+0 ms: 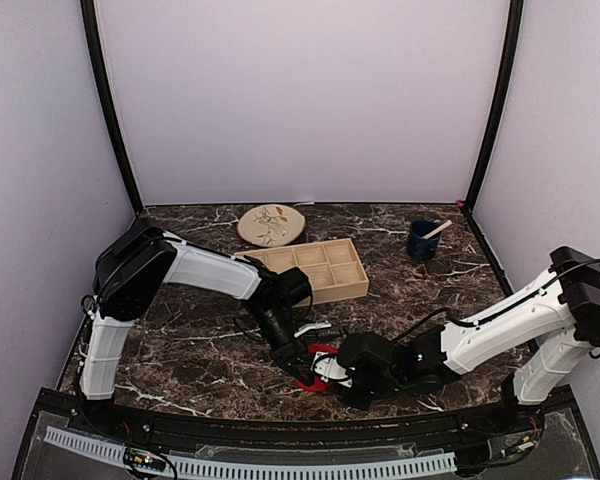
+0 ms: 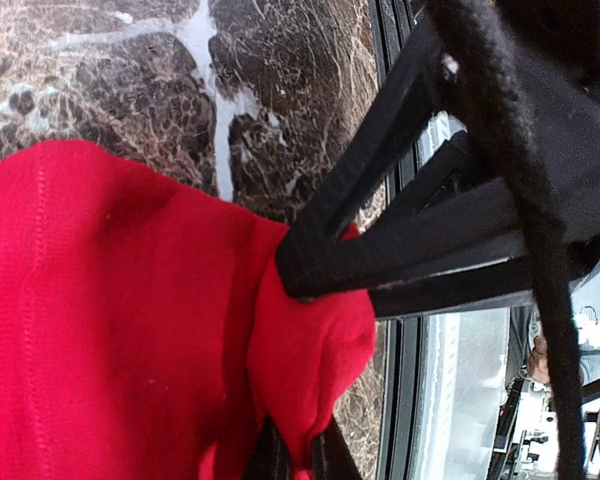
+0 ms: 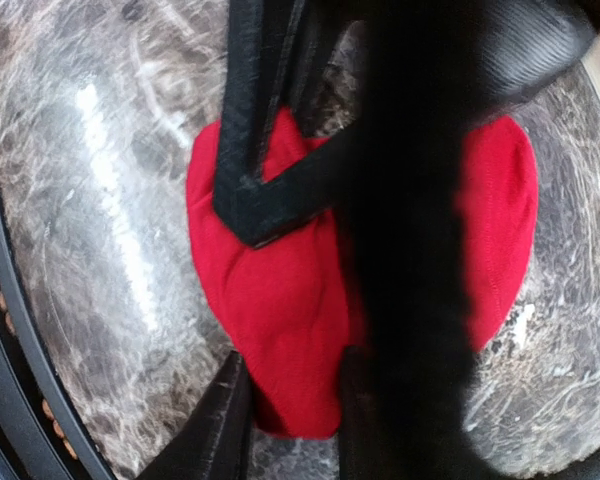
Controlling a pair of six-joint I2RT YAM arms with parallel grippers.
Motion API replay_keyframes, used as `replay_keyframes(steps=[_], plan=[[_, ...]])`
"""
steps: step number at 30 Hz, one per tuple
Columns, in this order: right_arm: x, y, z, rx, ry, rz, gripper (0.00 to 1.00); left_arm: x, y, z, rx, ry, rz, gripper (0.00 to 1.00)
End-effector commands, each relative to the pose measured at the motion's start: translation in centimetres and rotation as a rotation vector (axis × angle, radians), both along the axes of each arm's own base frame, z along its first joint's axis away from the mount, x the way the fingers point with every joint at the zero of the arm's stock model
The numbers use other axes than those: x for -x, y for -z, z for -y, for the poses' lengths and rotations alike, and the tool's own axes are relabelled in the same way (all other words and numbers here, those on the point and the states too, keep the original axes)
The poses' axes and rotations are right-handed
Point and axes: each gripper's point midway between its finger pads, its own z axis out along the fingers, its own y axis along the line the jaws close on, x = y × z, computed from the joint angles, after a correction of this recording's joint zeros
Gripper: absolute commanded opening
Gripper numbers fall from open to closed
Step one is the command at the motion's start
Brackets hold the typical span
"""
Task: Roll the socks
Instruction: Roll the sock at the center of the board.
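- Left gripper [image 1: 298,358]: reaches in from the left and down to the near centre of the table [image 1: 420,300]. Jaws are narrow and pinched on red fabric. In the left wrist view, a fold of cloth sits between the nearly closed fingertips [image 2: 272,458].
- The socks [image 1: 309,384]: a single bunched red mass lies on the marble directly between the two grippers, close to the near edge. It cannot be determined whether this is one sock or both.
- Long axis: not clear in the overhead view. In the right wrist view the mass is broad at its far side and tapers toward the right arm.
- Right gripper [image 1: 332,373]: approaches from the right and meets the left gripper across the fabric. Jaws stand partly apart. The fingers [image 3: 222,425] straddle the tapered end, with cloth filling the gap. Whether they already press the cloth cannot be determined.
- Governing relation: the fabric lies in line between the opposed grippers, and neither arm is nearer. In my judgement, the next move depends on the right jaws securing that tapered end.
- Markings: no brand, label or legible writing is visible.
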Motion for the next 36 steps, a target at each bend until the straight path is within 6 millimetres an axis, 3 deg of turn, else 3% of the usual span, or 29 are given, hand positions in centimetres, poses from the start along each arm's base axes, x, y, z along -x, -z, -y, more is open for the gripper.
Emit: replay_keyframes(steps=[1,9,15,23,36], plan=[[0.3,0.3,-0.8,0.005,-0.02,0.002,0.21,0.0,1.5,-0.9,-0.062,0.011,0.013,0.0],[0.8,0.6,-0.7,0.017,-0.036,-0.023,0.06,-0.5,1.9,-0.9,-0.089,-0.012,0.028,0.01],[0.9,0.7,-0.3,0.013,-0.026,-0.038,0.01,-1.7,1.9,-1.2,-0.104,-0.066,0.053,0.19],[1.0,0.9,-0.2,0.001,-0.011,-0.058,0.0,-3.0,0.0,-1.8,-0.038,-0.154,0.063,0.3],[0.6,1.5,0.5,-0.031,0.035,-0.187,0.0,-4.9,-0.9,-2.9,-0.03,-0.228,0.161,0.32]])
